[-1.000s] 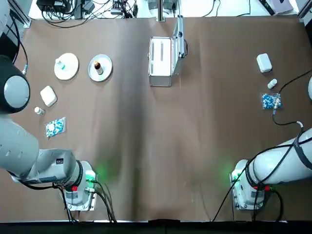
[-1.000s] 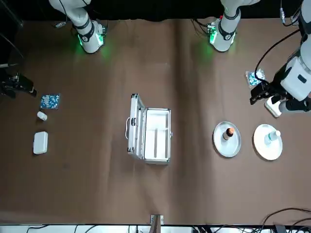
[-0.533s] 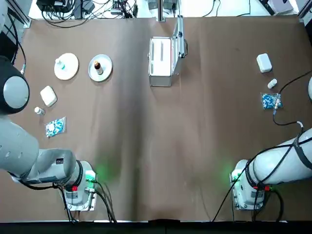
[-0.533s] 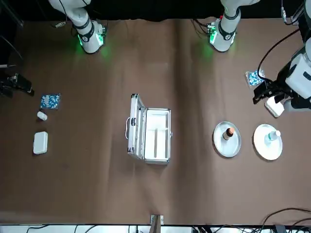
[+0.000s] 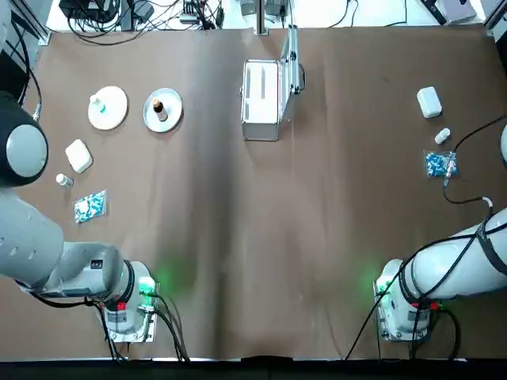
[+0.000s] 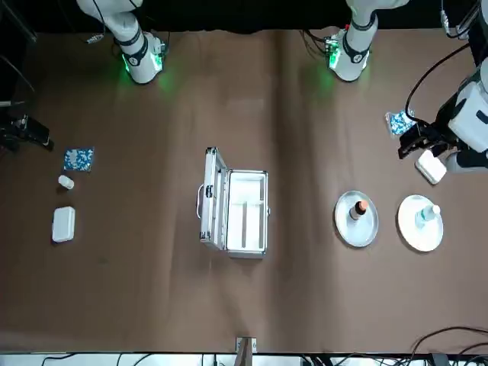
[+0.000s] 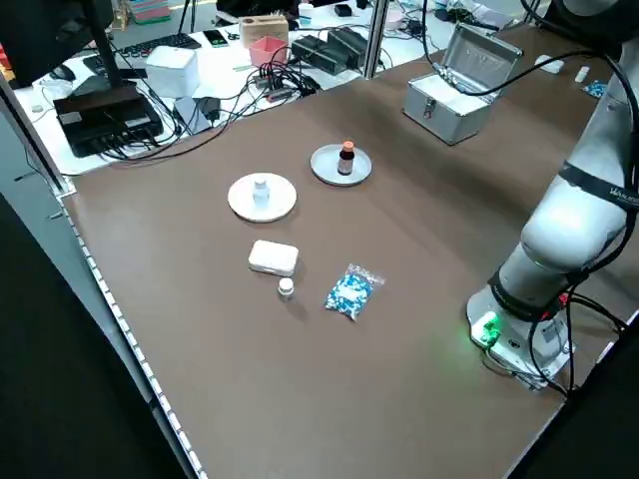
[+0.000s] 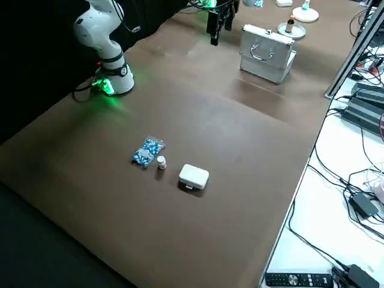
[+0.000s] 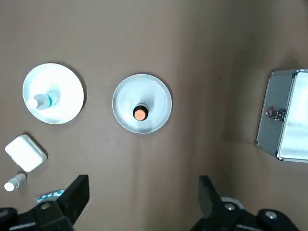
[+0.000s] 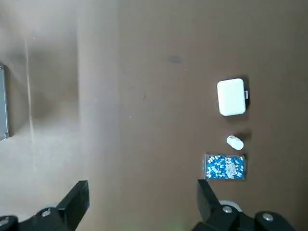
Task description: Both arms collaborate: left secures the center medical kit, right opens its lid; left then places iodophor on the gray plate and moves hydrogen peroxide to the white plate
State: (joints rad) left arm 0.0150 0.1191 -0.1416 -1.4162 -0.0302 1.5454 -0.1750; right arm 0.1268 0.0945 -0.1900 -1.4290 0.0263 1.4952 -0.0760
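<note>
And there's no lettering we can read anywhere here, folks: no brand, no number, no sign; the marks on the bottles and the bags are too small to make out!

Behind each black, screw-studded gripper, left (image 9: 144,202) and right (image 10: 143,202), ran a rounded white arm with black bands, dark cables and a green-lit base.

You are looking at a robotics lab or test bench: a robot arm (image 7: 559,249) is bolted to a broad brown table (image 5: 261,277), with a second across from it. Behind, you have a white desk (image 7: 235,70) carrying a monitor (image 7: 40,35), a keyboard (image 7: 160,45), black power adapters (image 7: 344,45) and tangled cables (image 7: 275,80), beside metal frame posts (image 7: 376,40).
</note>
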